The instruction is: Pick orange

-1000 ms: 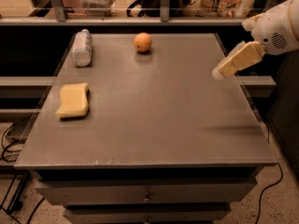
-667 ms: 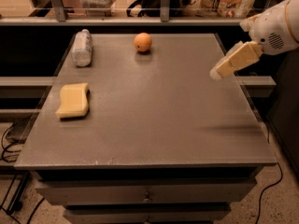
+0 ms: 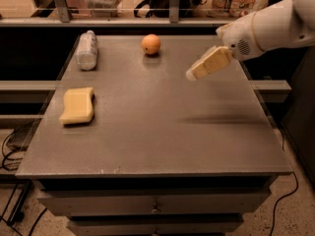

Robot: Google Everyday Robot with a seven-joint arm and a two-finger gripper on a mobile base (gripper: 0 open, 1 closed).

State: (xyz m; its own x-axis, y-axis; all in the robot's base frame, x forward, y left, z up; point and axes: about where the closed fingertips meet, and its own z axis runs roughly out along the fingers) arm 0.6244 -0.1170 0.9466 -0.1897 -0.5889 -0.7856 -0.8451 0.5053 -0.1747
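My arm [image 3: 275,21] is a fat, smooth white shell with a thin tan seam ring and a patch of dotted vent holes at the wrist. The tool [image 3: 199,70], above the far right of the bench [image 3: 157,132], is a cream-yellow blocky wedge, whitish at its tip.

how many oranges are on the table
1: the orange sits near the far edge of the table, apart from the gripper that hangs over the table's right side.
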